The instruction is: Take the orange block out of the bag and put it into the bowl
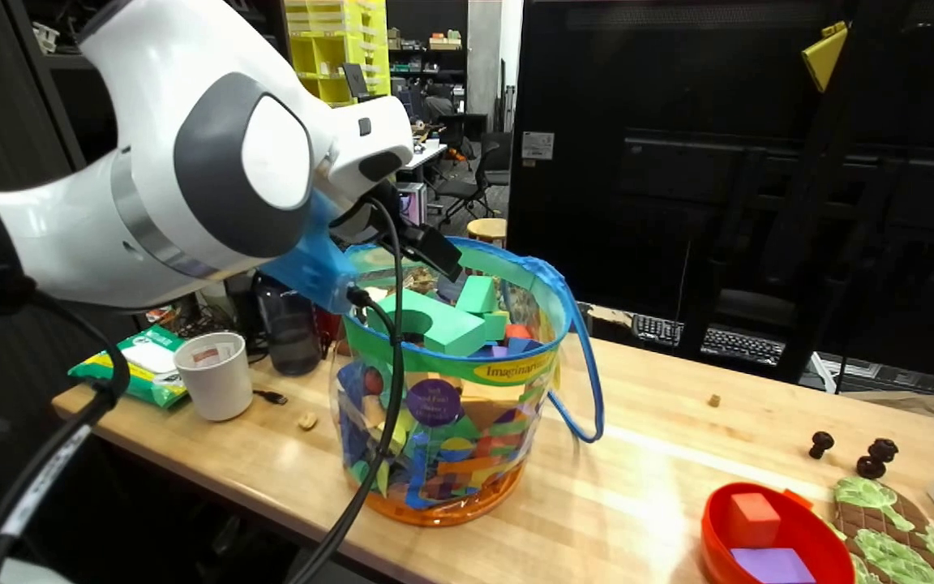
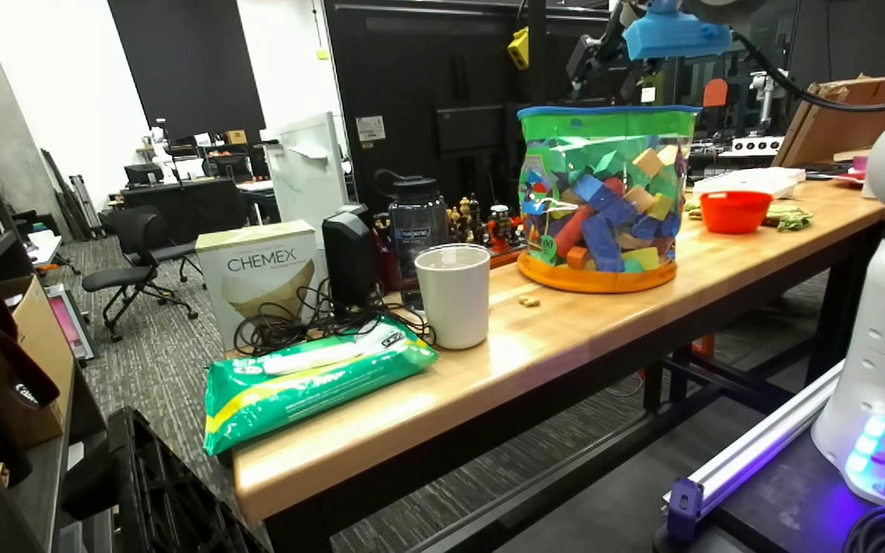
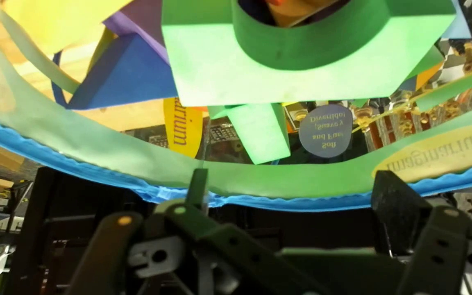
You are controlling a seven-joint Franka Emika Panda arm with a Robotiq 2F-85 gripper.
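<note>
The clear bag with a blue rim (image 1: 552,284) stands on the table, filled with coloured blocks; its wall also shows in an exterior view (image 2: 611,123). A big green arch block (image 1: 443,324) lies on top, also in the wrist view (image 3: 203,78). An orange-red block (image 1: 518,332) shows among the blocks inside; a small orange block (image 2: 578,256) shows low through the wall. The red bowl (image 1: 828,531) holds an orange-red block (image 1: 753,519) and a purple block (image 1: 773,565). My gripper (image 3: 291,176) is open and empty, just above the bag's opening, fingers apart.
A white cup (image 1: 216,377), a green packet (image 2: 312,380) and a dark bottle (image 1: 289,324) stand on one side of the bag. A blue strap (image 1: 593,389) loops out. Small black pieces (image 1: 821,444) and a patterned cloth (image 1: 889,535) lie near the bowl.
</note>
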